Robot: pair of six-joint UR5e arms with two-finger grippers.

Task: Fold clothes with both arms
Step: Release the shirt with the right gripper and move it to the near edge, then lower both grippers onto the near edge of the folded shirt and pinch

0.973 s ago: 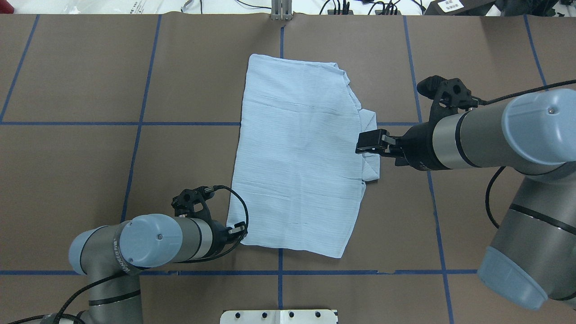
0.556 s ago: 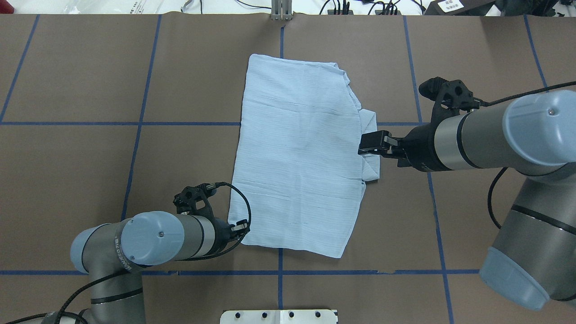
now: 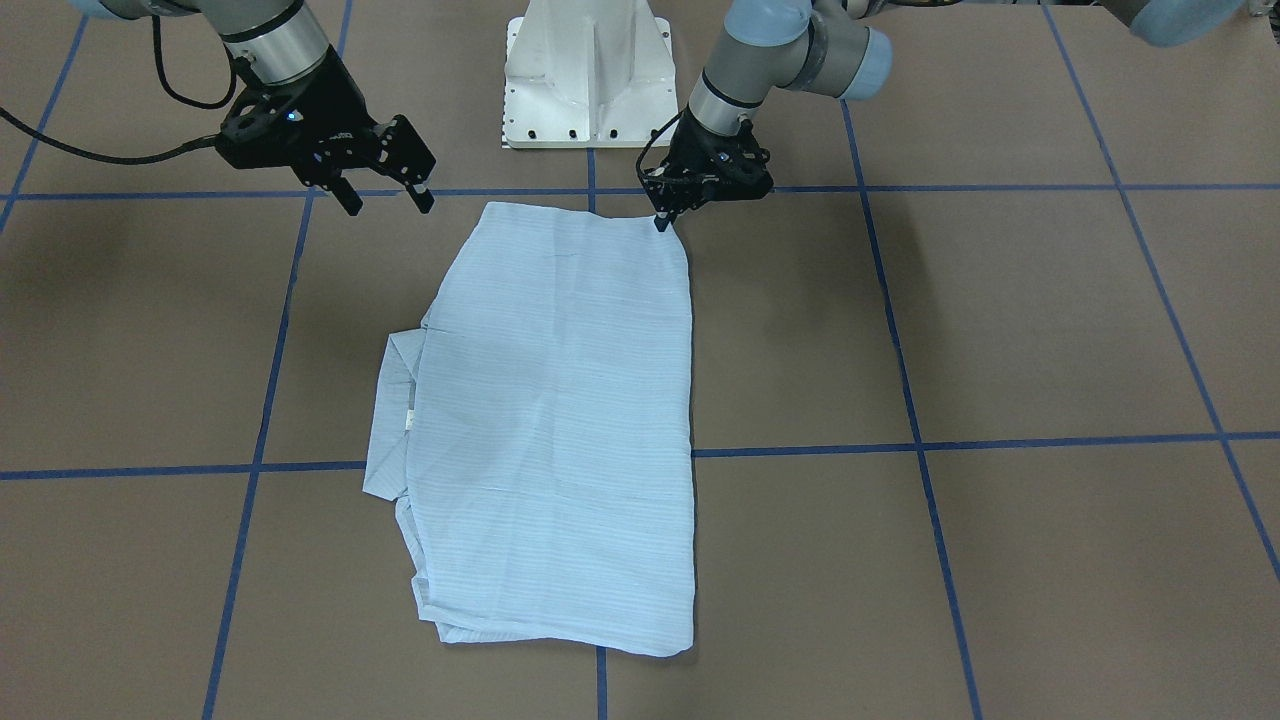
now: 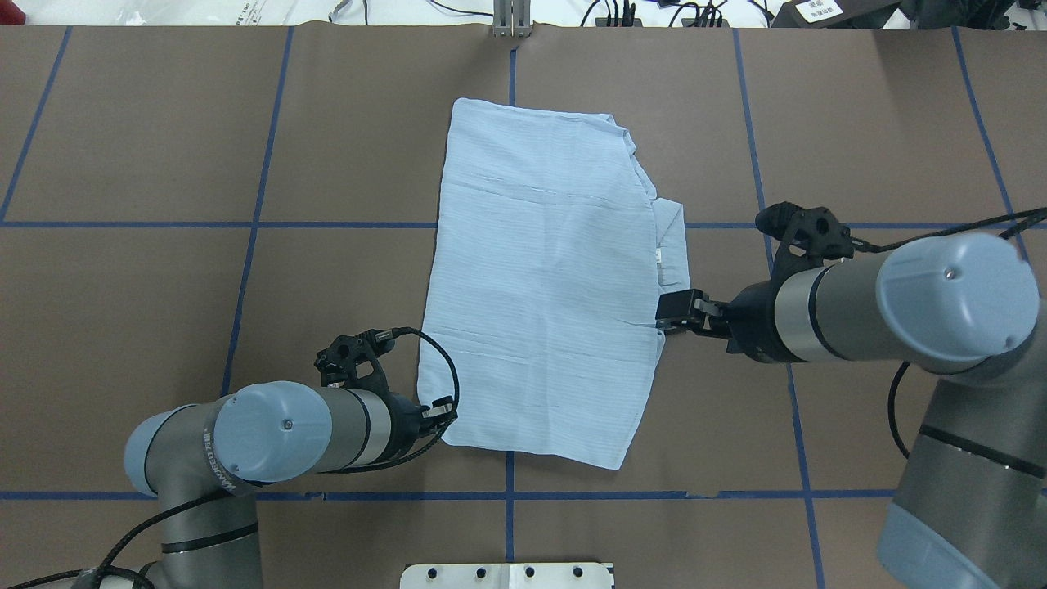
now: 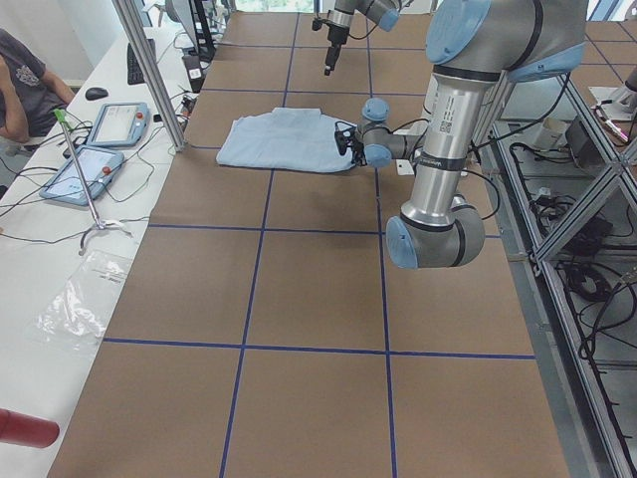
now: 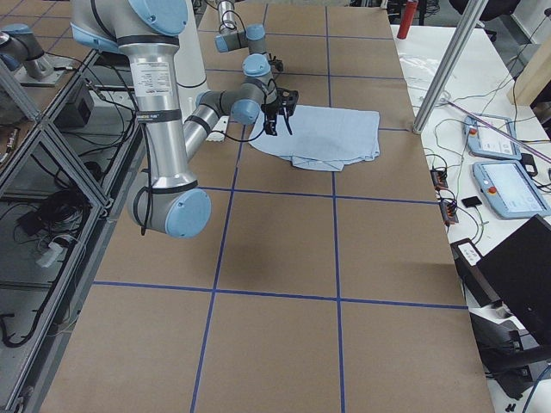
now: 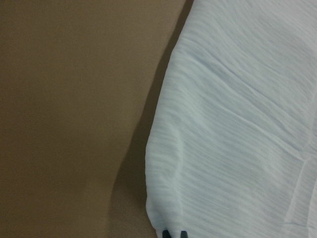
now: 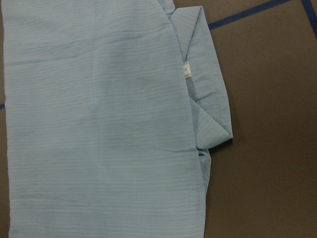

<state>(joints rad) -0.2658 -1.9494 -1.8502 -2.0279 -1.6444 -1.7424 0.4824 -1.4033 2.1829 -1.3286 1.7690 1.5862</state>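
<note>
Brown tabletop (image 4: 123, 286), divided into large squares by blue tape lines (image 4: 253, 225), fills both fixed views; a white pedestal (image 3: 590, 70) stands at its near edge, between the two arms. The right arm (image 4: 900, 303) enters from the near right and reaches left toward the middle. The left arm (image 4: 278, 433) enters from the near left and reaches right. A light-blue pinstriped shirt (image 4: 540, 286) lies flat at the centre of the tabletop, folded into a long panel that runs from near to far and straddles one cross line of tape. Along its right side a folded flap (image 8: 210, 99) juts out from under the top layer, with a small white label (image 8: 186, 71) at the fold. The right tool (image 3: 390, 205) hangs above the tabletop by the shirt's right edge, jaws spread and holding nothing. The left tool (image 4: 440, 411) sits low at the shirt's near left corner, its tips drawn together on the cloth edge, which bulges slightly beside them in the left wrist view.
</note>
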